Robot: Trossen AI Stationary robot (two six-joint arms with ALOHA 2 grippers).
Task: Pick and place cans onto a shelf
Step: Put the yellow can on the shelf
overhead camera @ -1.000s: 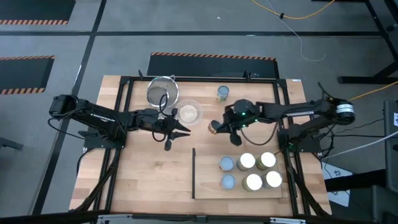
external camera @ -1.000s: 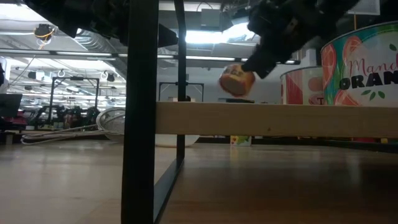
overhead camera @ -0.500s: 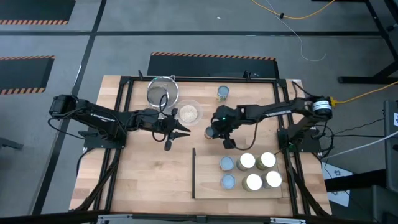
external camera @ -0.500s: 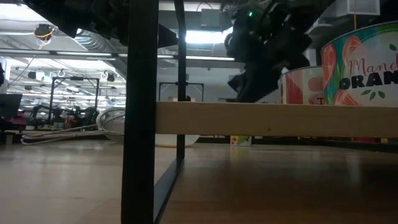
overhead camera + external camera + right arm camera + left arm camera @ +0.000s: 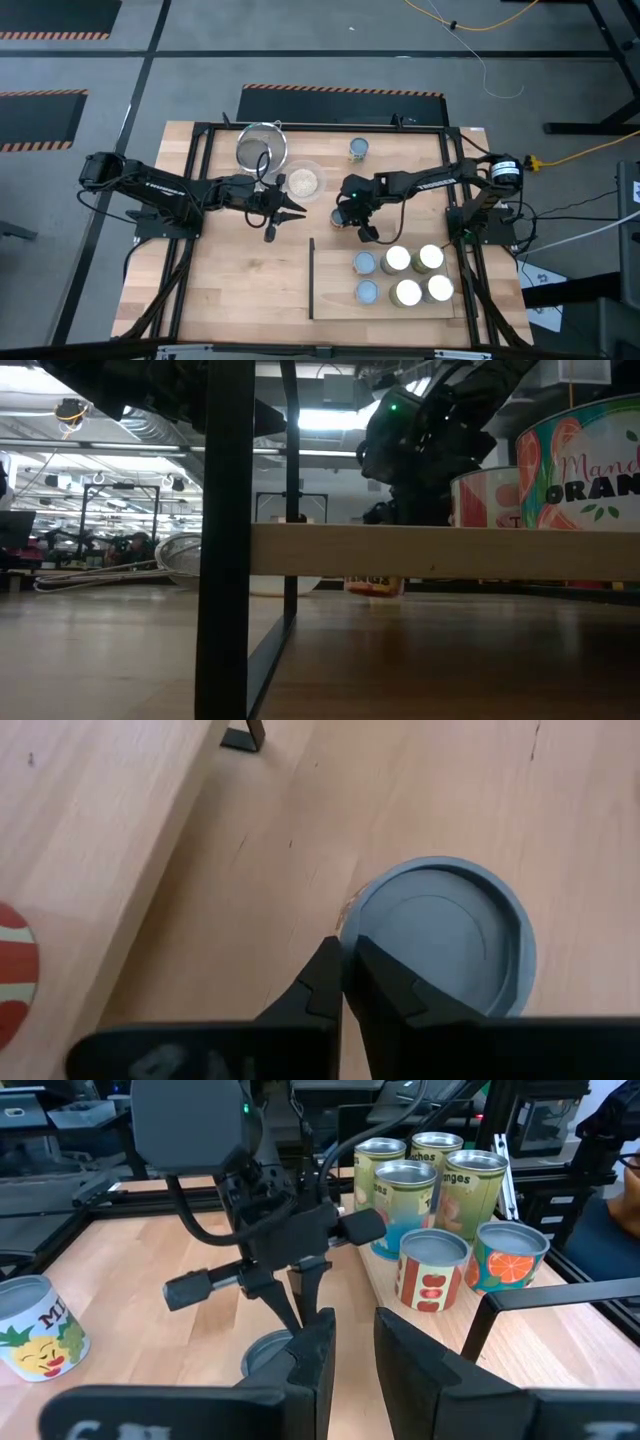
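Observation:
One can with a pale blue-grey top [image 5: 440, 935] stands upright on the table between the glass bowl and the shelf; its orange label shows under the shelf plank in the low view [image 5: 373, 586]. My right gripper [image 5: 345, 948] is above it, pointing down, shut at its rim. Several cans [image 5: 400, 275] stand on the light-wood shelf [image 5: 335, 300], right of its dark upright edge [image 5: 311, 278]. Another can [image 5: 359, 149] stands at the table's far side. My left gripper [image 5: 355, 1335] hovers just left of the held can, slightly open and empty. My right gripper pinches the can's top rim [image 5: 347, 925] between its two fingertips, on the side toward the shelf. The fingers [image 5: 300, 1290] come from above, pointing down. The can stands upright with its base on the table. The fingertips themselves cover the exact place of contact.
A metal mesh strainer [image 5: 260, 150] and a clear glass bowl of grains [image 5: 303, 180] lie at the far left of the work area. A black frame [image 5: 205, 180] runs around the table's sides. Bare wood lies left of the shelf's upright edge.
My right gripper has come down and a little toward the table's left and near edge with the can. The can, held tilted and clear of the table a second ago, now stands upright on the table.

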